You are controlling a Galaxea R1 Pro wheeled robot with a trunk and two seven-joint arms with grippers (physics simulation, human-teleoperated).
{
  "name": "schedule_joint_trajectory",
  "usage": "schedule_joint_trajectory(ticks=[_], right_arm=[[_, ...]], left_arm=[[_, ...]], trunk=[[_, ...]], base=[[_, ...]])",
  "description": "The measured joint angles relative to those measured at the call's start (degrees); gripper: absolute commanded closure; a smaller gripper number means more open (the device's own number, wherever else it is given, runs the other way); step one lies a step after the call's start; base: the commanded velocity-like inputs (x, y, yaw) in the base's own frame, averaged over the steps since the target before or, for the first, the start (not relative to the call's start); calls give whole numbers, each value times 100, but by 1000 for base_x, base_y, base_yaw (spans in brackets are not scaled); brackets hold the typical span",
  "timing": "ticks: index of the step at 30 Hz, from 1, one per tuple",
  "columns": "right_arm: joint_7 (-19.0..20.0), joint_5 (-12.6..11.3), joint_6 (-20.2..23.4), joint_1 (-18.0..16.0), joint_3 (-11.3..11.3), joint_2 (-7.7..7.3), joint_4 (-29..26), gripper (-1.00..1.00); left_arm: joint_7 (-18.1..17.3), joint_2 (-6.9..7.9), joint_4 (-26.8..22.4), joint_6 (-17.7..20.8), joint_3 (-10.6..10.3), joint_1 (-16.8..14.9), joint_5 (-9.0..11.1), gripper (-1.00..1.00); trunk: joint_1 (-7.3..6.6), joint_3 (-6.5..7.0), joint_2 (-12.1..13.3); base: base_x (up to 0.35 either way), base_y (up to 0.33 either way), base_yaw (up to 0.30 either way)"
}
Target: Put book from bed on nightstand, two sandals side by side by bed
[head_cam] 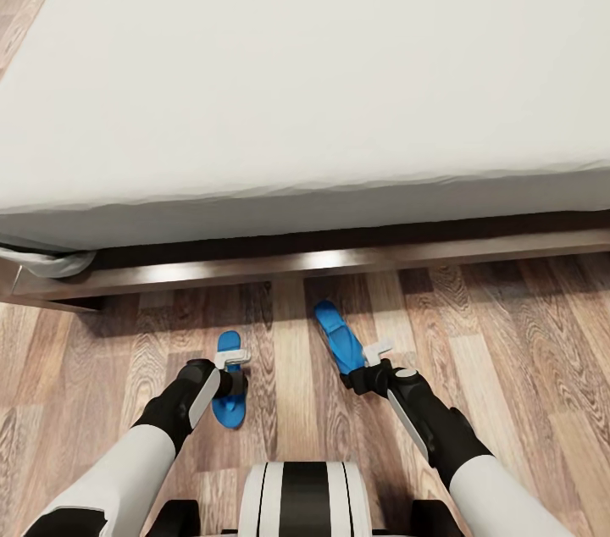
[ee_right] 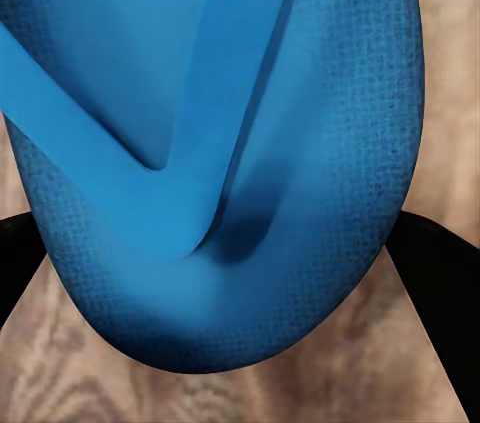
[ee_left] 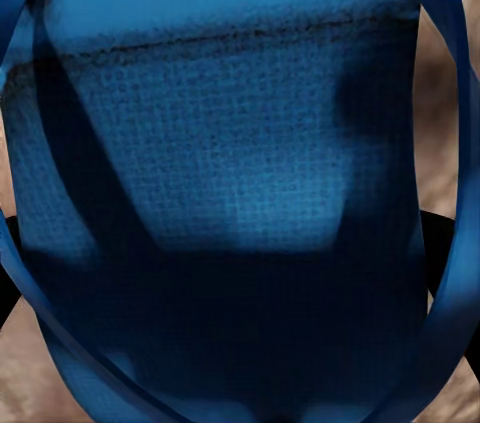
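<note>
Brown wood-plank floor (head_cam: pixel 508 334) of the bedroom, with streaked grain and pale boards running toward the bed. The low wide bed with its plain pale grey-white mattress (head_cam: pixel 322 71) spans the far half of the head view; its dark brown wooden frame rail (head_cam: pixel 254 266) runs along the floor beneath the mattress edge, catching two bright highlights. A fold of grey sheet (head_cam: pixel 51 262) hangs at the bed's left corner.

Two bright blue flip-flop sandals lie on the floor just in front of the frame rail, apart from each other. The left blue sandal (head_cam: pixel 229 380) lies roughly in line with the planks; the right blue sandal (head_cam: pixel 339 338) is angled, its far end turned leftward toward the bed.

The left gripper (head_cam: pixel 231 359), on a black-and-white arm, sits directly over the left sandal; its black fingers straddle the sandal, but whether they grasp it cannot be told. In the left wrist view the woven blue sole (ee_left: pixel 230 173) and a curving strap (ee_left: pixel 450 143) lie very close to the camera.

The right gripper (head_cam: pixel 377 351) rests at the near end of the right sandal; how far it stands open cannot be told. The right wrist view shows that sandal's rounded end (ee_right: pixel 250 323) and Y-shaped strap (ee_right: pixel 190 203) against the plank floor.
</note>
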Motion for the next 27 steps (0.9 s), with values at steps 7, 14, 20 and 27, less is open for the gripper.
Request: schedule_joint_trajectory(ticks=[7, 14, 20, 27], right_arm=[[0, 0, 0, 0, 0, 0, -3, 100], [0, 0, 0, 0, 0, 0, -3, 100], [0, 0, 0, 0, 0, 0, -5, 100], [0, 3, 0, 0, 0, 0, -4, 100]], left_arm=[[-2, 0, 0, 0, 1, 0, 1, 100], [-12, -1, -18, 0, -2, -4, -33, 100], [-12, -1, -18, 0, -2, -4, -35, 100], [0, -1, -19, 2, 2, -1, -23, -100]], trunk=[[0, 0, 0], [9, -88, -6], [9, -88, -6], [10, -88, -6]], base=[[0, 0, 0], [0, 0, 0], [0, 0, 0], [0, 0, 0]])
